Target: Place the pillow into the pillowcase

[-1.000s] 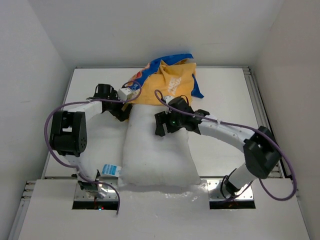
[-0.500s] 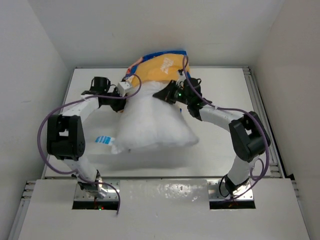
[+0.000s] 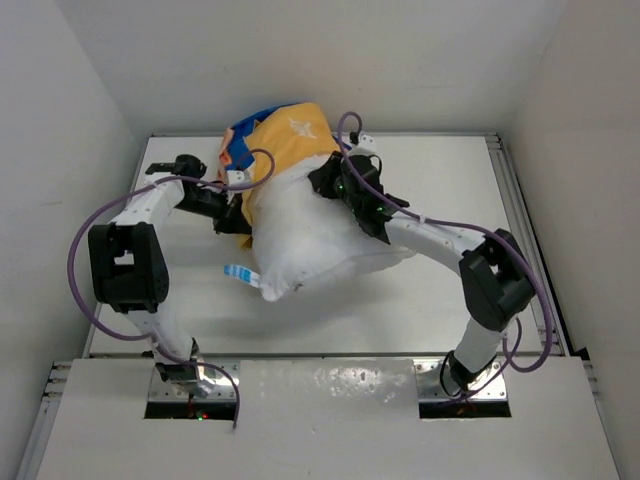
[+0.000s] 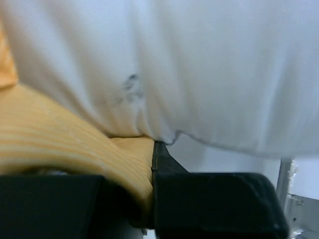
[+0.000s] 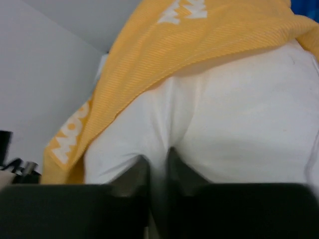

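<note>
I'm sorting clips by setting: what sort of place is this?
Probably a robotics lab cell: a white table boxed by plain white walls, left arm and right arm bolted at its near edge, handling a pillow and pillowcase.

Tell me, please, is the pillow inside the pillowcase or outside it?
Partly in: the orange pillowcase covers only the far end of the pillow; the rest, with its tag, lies bare.

Top view bright, even; soft shadow beside pillow [image 3: 310, 235], glare on ledge [image 3: 330, 378]. Wrist views blurry: pillow right ahead of left pincer [image 4: 152, 199] and right pincer [image 5: 158, 194] out of focus.
</note>
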